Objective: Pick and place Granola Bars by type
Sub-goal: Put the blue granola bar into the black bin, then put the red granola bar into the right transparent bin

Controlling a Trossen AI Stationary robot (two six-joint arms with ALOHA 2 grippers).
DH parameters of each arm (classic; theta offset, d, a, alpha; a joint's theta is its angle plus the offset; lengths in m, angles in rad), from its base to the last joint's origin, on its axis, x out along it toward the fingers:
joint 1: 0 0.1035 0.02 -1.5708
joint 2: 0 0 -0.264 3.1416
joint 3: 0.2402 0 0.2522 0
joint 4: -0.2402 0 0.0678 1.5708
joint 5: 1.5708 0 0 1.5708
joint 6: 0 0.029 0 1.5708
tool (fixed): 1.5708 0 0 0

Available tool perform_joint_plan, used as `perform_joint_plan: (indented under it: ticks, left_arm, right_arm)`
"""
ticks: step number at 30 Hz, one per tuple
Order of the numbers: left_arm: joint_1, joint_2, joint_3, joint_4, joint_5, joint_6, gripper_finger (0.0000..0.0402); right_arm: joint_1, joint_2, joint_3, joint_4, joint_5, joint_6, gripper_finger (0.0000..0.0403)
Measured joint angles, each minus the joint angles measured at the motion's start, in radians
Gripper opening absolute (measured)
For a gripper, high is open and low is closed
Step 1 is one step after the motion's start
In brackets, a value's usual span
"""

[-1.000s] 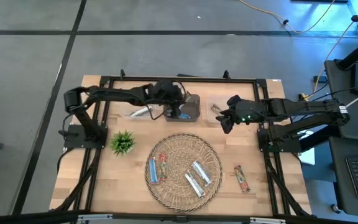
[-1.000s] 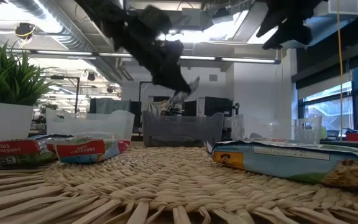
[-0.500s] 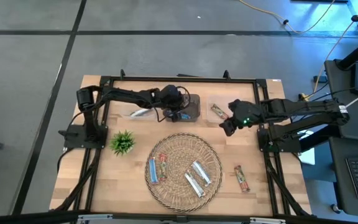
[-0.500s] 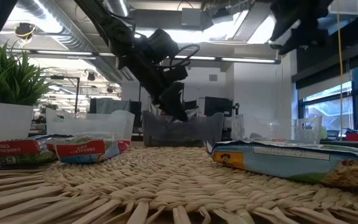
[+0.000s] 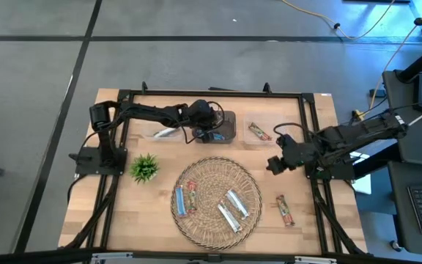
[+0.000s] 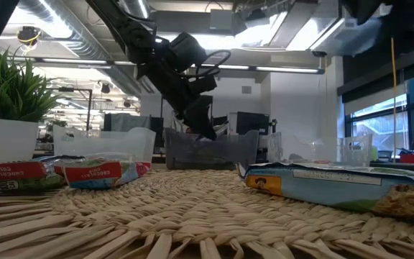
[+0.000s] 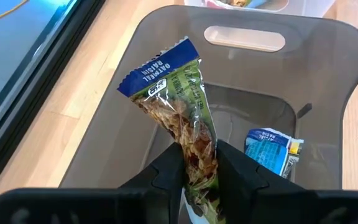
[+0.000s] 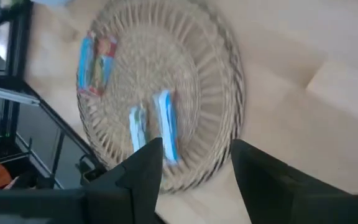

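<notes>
I see the big light wooden table (image 5: 152, 213) filling the middle of the high view. On it, a little below the middle, lies the round woven wicker tray (image 5: 217, 198). Four wrapped granola bars lie on the tray: a blue one (image 5: 180, 200) and a brown-red one (image 5: 193, 196) on its left side, and two silvery-white ones (image 5: 234, 203) on its right side. Another brown-red bar (image 5: 285, 210) lies on the bare wood to the right of the tray.

My left arm reaches across the upper part of the table to the smoky grey plastic bin (image 7: 328, 93). The left gripper (image 7: 199, 168) hangs over that bin, and its two fingers pinch a green-and-blue oatmeal bar (image 7: 179, 118) tight. A small blue-wrapped bar (image 7: 271, 149) already lies inside the bin.

My right gripper (image 5: 275, 164) hovers over the wood just right of the tray's upper edge. Its fingers (image 8: 143, 167) stand about half open and hold nothing.

A small green plant (image 5: 145, 168) stands at the left of the tray.
</notes>
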Motion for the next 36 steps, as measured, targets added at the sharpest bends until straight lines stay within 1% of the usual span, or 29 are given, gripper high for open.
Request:
perform_joint_plan:
  ticks: [3, 9, 12, 16, 20, 25, 36]
  left_arm:
    - [0.000, 0.000, 0.000, -0.001, 0.000, -0.007, 0.0084]
    - [0.000, 0.000, 0.000, -0.001, -0.009, -0.009, 0.0113]
    - [0.000, 0.000, 0.000, -0.007, -0.022, -0.008, 0.0135]
    - [-0.001, 0.000, 0.000, -0.012, -0.023, -0.008, 0.0160]
    - [-0.001, -0.003, 0.000, -0.016, -0.015, -0.011, 0.0172]
    - [-0.006, -0.020, 0.000, -0.012, -0.014, -0.035, 0.0171]
    - [-0.034, -0.075, 0.000, -0.021, -0.014, -0.035, 0.0169]
  right_arm:
    - [0.069, 0.043, 0.000, -0.025, -0.008, 0.118, 0.0194]
    - [0.199, 0.173, 0.000, -0.077, -0.158, 0.321, 0.0194]
    - [0.261, 0.237, 0.000, -0.077, -0.184, 0.401, 0.0194]
    - [0.328, 0.322, 0.000, -0.056, -0.187, 0.470, 0.0194]
    - [0.367, 0.405, 0.000, -0.026, -0.190, 0.476, 0.0194]
    - [0.379, 0.495, 0.000, -0.030, -0.191, 0.479, 0.0194]
    - [0.377, 0.618, 0.000, -0.064, -0.191, 0.477, 0.0194]
